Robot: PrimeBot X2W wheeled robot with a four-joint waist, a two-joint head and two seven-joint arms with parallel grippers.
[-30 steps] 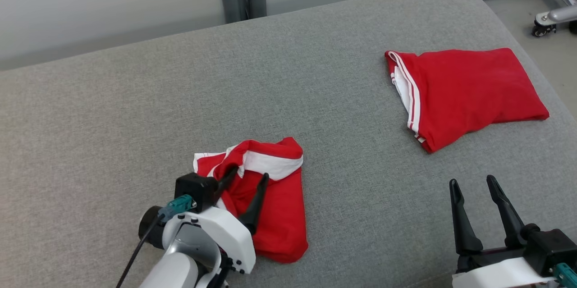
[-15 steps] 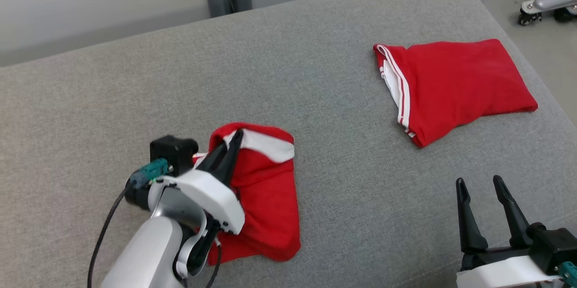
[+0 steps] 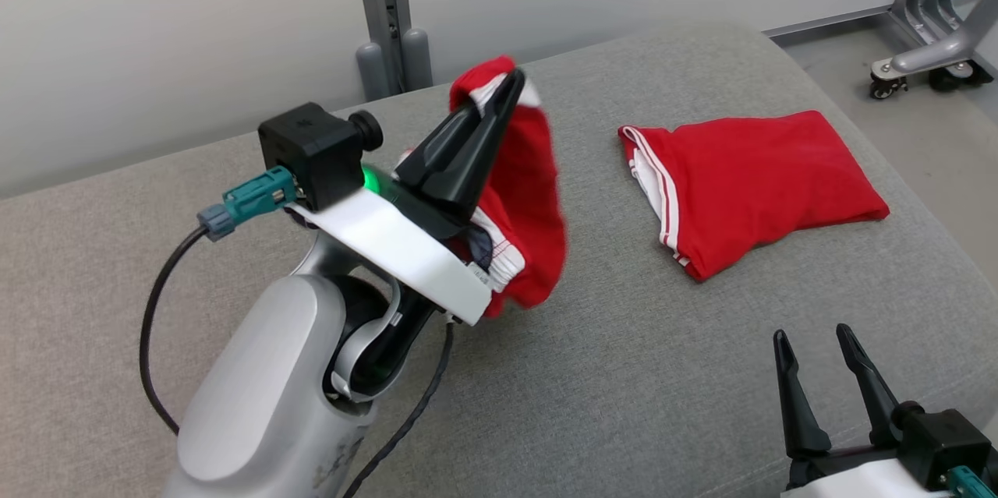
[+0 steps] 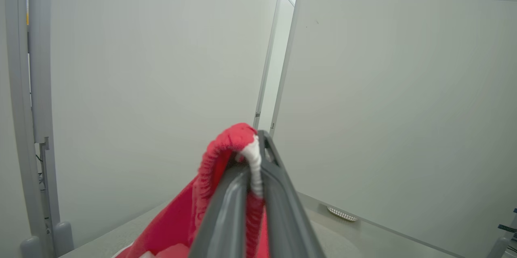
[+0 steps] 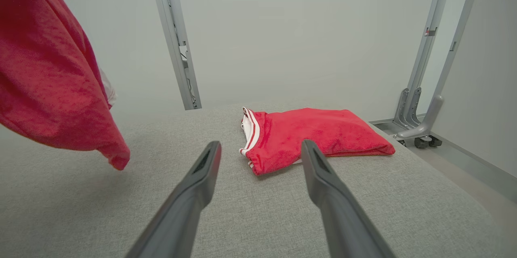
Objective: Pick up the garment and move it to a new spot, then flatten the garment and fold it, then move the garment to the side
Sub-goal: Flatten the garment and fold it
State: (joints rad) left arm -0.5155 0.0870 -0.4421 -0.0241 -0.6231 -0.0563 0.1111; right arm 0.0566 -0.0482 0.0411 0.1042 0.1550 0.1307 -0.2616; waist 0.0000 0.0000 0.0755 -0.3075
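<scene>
A red garment [image 3: 532, 194] with white trim hangs in the air above the grey cushion [image 3: 592, 373]. My left gripper [image 3: 511, 85] is shut on its top edge. In the left wrist view the two fingers pinch a red and white fold of the garment [image 4: 232, 149] at the gripper's tip [image 4: 258, 139]. The right wrist view shows the garment [image 5: 52, 84] dangling at the left, its lowest corner just above the cushion. My right gripper [image 3: 815, 346] rests open at the lower right with nothing between its fingers [image 5: 202, 169].
A second red garment [image 3: 748, 178] with white stripes lies folded on the cushion's right side, also ahead of my right gripper [image 5: 315, 135]. A grey post [image 3: 386, 7] stands behind the cushion. A wheeled metal frame [image 3: 928, 46] sits on the floor at the far right.
My left gripper shut on the crumpled garment and lifted it off the cushion, up and away from me. The head camera tilted up. The right gripper stayed open.
</scene>
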